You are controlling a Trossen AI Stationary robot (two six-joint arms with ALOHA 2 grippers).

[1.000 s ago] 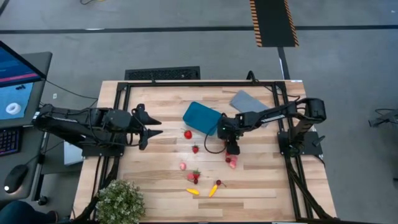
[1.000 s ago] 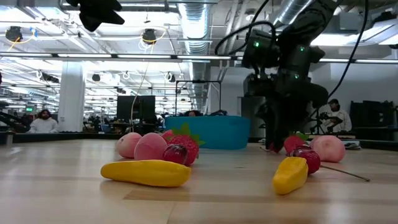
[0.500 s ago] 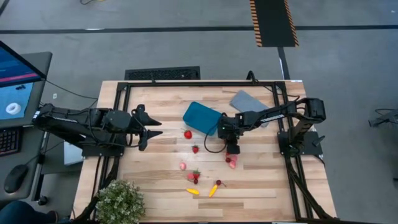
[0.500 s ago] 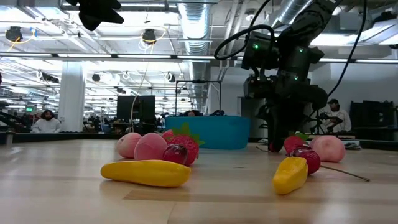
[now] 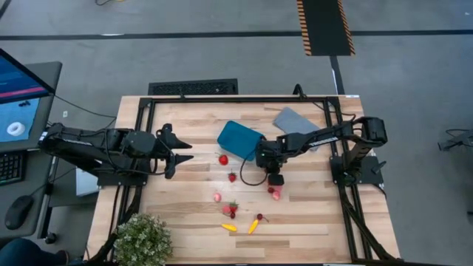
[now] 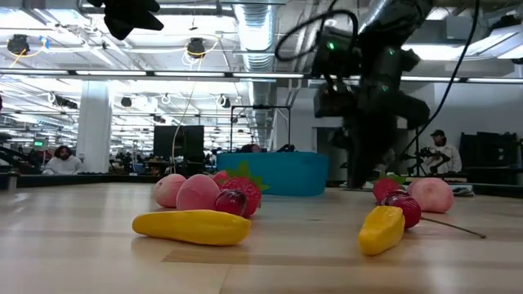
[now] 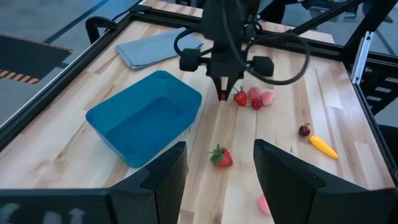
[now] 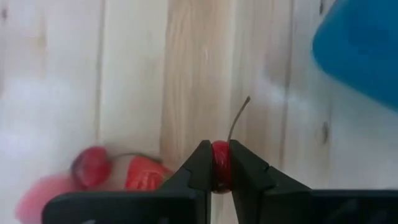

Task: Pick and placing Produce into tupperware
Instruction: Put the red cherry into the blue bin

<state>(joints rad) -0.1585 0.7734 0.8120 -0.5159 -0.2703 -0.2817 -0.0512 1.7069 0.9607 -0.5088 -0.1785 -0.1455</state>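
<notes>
My right gripper [image 8: 221,163] is shut on a small red cherry [image 8: 221,172], just right of the teal tupperware [image 5: 240,140]. In the left wrist view it [image 7: 222,93] points down beside a strawberry, a cherry and pink fruits [image 7: 254,98] lying on the board. More produce is scattered on the wood: a red piece [image 5: 223,159], a strawberry [image 5: 232,176], a pink piece [image 5: 217,197] and two yellow pieces [image 5: 230,227] [image 5: 253,225]. My left gripper [image 7: 217,180] hangs open above the table's left side. My right gripper pinches the cherry's round body [image 8: 221,180] between its two fingertips. The fingers come from above, pointing steeply down. The cherry's thin stem [image 8: 239,117] sticks out free beyond the fingers. The fruit appears just clear of the wooden board.
A folded grey cloth [image 5: 294,120] lies at the far right, behind the tupperware. A leafy green plant [image 5: 142,238] stands at the near left corner. A black frame [image 5: 236,100] rims the board. Bare wood lies between my left gripper and the fruit.
My right gripper has shut on the cherry beside the fruit cluster, then risen a little and drifted toward the tupperware, taking the cherry with it. The other fruits stay where they were.
</notes>
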